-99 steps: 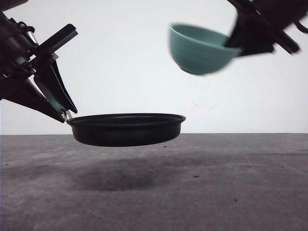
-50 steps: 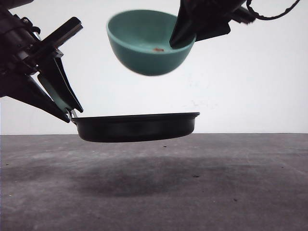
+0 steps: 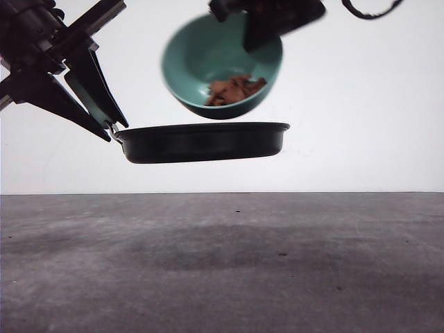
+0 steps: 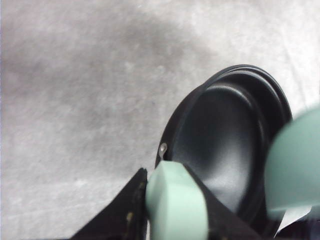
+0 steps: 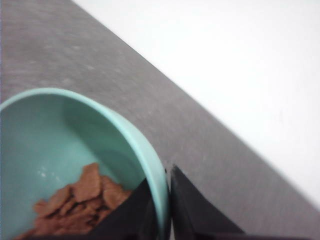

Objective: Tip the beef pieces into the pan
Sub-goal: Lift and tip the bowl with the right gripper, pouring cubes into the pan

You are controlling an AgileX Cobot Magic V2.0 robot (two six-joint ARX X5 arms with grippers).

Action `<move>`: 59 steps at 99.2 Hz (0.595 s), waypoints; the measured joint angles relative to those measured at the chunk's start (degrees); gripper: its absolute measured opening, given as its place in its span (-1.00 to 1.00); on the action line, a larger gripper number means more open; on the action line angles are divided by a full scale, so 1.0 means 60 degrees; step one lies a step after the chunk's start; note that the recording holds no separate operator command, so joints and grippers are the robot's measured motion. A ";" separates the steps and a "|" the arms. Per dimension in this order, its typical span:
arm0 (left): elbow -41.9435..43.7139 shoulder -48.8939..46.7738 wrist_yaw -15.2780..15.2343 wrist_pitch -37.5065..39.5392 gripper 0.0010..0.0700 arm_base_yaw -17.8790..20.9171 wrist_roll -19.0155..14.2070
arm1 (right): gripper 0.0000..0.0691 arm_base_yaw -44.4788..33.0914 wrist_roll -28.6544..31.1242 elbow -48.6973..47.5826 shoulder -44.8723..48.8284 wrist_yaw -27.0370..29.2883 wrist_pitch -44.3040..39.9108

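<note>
Beef pieces (image 3: 234,89) heaped at low lip of tilted teal bowl (image 3: 201,62), pinched at rim by right claw (image 3: 267,31), above pan (image 3: 208,141) gripped by handle in left claw (image 3: 97,104): tip slowly, centred.

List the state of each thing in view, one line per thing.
pan: held in the air by its handle, level, nothing visible inside.
bowl: held above the pan, tilted toward the camera.
beef pieces: in the bowl, gathered at its low side.
left hand: shut on the pan's green handle.
right hand: shut on the bowl's rim.
</note>
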 joint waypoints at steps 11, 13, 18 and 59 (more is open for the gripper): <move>0.0000 0.0000 -0.0007 0.0007 -0.86 0.0000 0.0000 | -0.95 0.0281 -0.1333 0.0000 0.0182 0.0251 0.0175; 0.0000 0.0000 -0.0007 0.0004 -0.86 0.0000 0.0000 | -0.95 0.0321 -0.1566 0.0000 0.0248 0.0361 0.0204; 0.0000 0.0000 -0.0007 0.0000 -0.86 0.0000 0.0000 | -0.95 0.0375 -0.2189 0.0000 0.0441 0.0590 0.0342; 0.0000 0.0000 -0.0022 0.0007 -0.86 0.0004 0.0000 | -0.95 0.0510 -0.5668 0.0000 0.0841 0.0474 0.2856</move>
